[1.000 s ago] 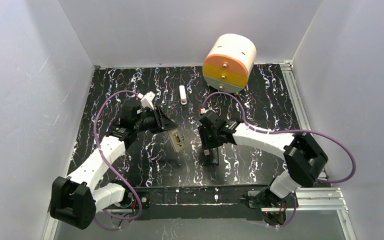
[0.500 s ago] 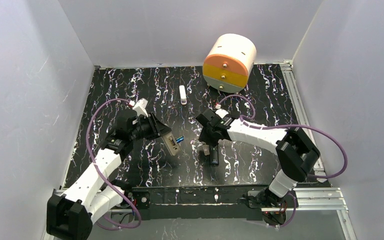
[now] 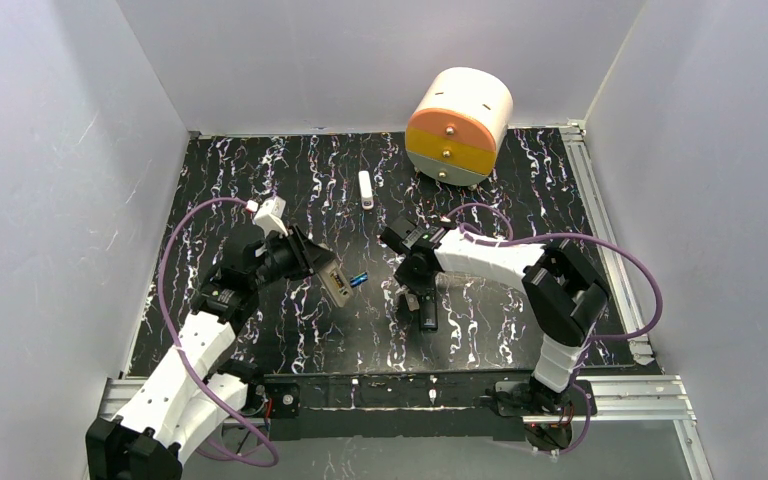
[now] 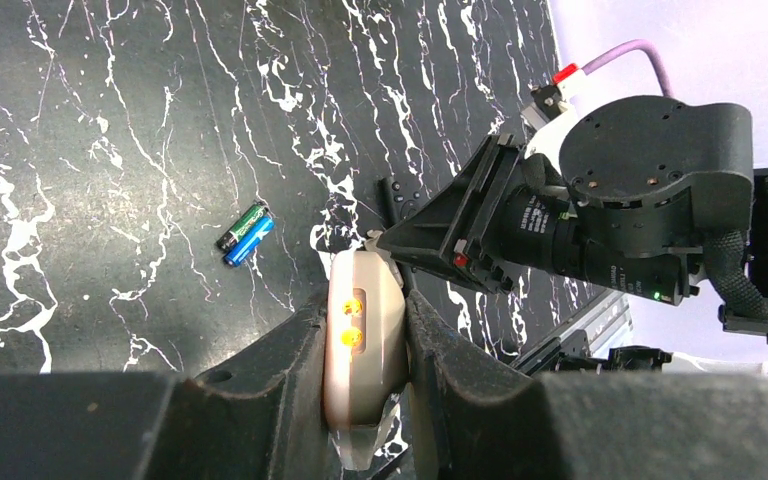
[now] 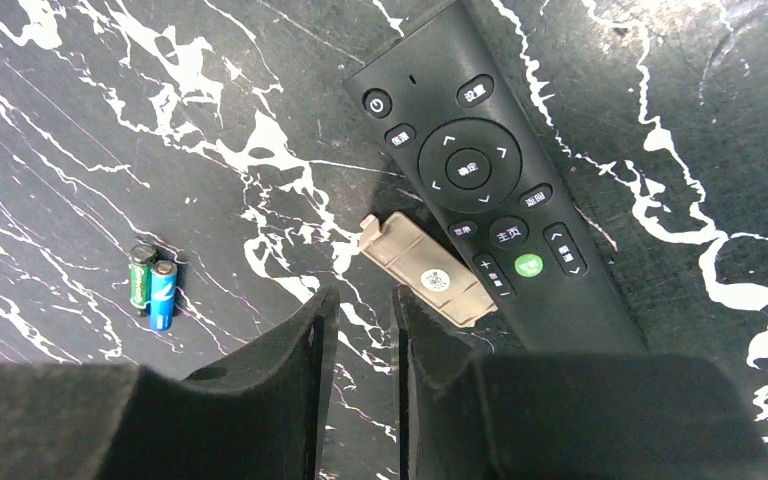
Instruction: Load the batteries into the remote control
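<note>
Black slim remote [image 5: 490,190] and tan cover piece [image 5: 425,270], near: your right claw [image 5: 362,300] hangs over them, fingers drawn in to a slim gap, empty. Left claw [image 4: 363,300], clamped on the remote control [image 4: 365,345], has pulled back left. Batteries [image 4: 245,235], just beyond: now uncovered, side by side on the counter [image 4: 80,120], free to pick.

On the black remote [image 5: 490,190] beyond the right gripper [image 5: 362,296], buttons are marked 设置, 确定, 返回, 主页 and a power sign.
</note>
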Tool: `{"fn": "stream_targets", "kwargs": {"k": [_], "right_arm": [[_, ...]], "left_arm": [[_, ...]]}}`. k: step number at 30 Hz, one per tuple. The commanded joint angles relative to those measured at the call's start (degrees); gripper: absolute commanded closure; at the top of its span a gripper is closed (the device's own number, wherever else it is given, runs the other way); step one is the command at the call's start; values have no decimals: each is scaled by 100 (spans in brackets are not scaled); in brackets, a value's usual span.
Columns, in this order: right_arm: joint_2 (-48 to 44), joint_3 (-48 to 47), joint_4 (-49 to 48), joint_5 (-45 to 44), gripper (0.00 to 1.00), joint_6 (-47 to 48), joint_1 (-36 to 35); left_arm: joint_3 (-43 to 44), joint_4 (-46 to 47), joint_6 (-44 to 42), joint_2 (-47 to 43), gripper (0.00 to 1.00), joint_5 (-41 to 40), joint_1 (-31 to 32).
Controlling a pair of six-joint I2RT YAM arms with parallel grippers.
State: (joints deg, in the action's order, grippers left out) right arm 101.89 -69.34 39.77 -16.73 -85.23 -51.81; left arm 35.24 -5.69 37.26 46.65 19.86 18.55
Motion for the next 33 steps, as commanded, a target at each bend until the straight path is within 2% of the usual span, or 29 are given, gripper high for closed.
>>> {"fn": "stream_targets", "kwargs": {"k": [1, 18, 33], "right_arm": [[12, -294, 367, -393, 66, -422, 2], [268, -255, 102, -492, 67, -544, 18], [453, -289, 142, -491, 73, -551, 77]], "left_arm": [[-34, -38, -111, -155, 100, -21, -13], [-71, -50, -96, -165, 100, 1, -18], [-105, 2, -78, -130, 100, 33, -18]]}}
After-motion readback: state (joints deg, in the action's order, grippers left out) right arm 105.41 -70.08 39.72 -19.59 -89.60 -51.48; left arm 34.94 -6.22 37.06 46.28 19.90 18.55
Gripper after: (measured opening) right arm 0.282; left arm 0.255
